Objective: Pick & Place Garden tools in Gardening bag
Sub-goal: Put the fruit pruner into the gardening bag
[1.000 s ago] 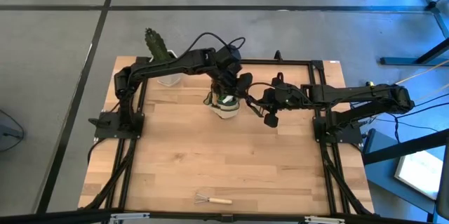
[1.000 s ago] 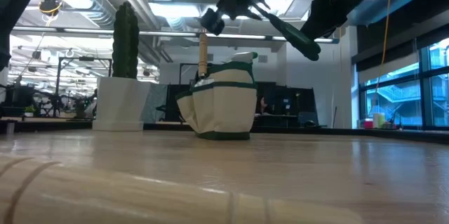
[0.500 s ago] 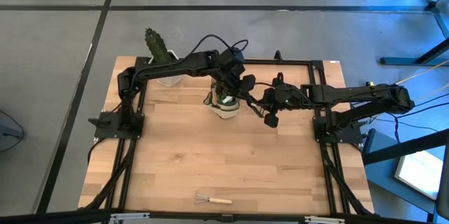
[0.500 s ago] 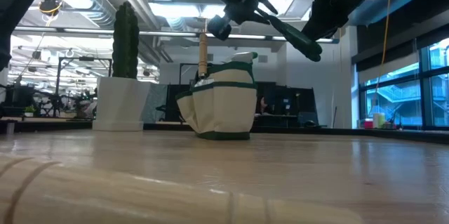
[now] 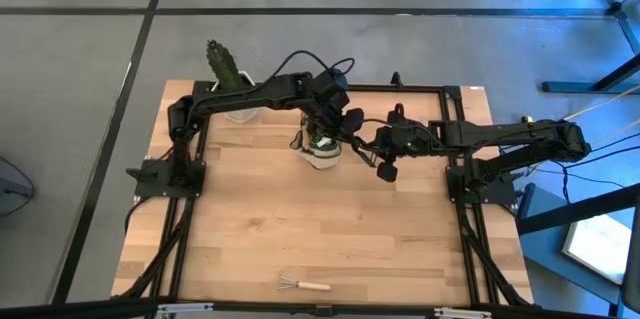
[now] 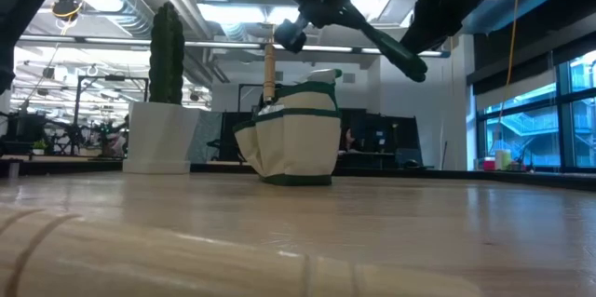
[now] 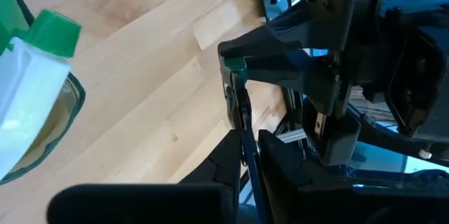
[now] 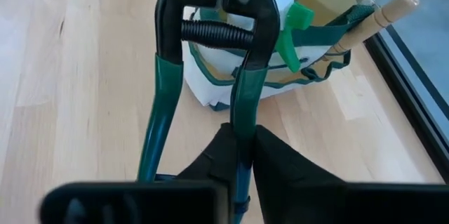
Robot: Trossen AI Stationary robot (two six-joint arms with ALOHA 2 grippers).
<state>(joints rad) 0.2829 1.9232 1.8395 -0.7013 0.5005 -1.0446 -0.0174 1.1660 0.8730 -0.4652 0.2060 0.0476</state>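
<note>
While raised just beside the gardening bag: right pincer closed narrow on one green handle of the pruning shears; left pincer nipped shut on the same shears. Inside bag, upright on worktop: white spray bottle with green trigger, wooden tool handle protruding above rim. Wire rake flat near worktop's front edge, well apart.
</note>
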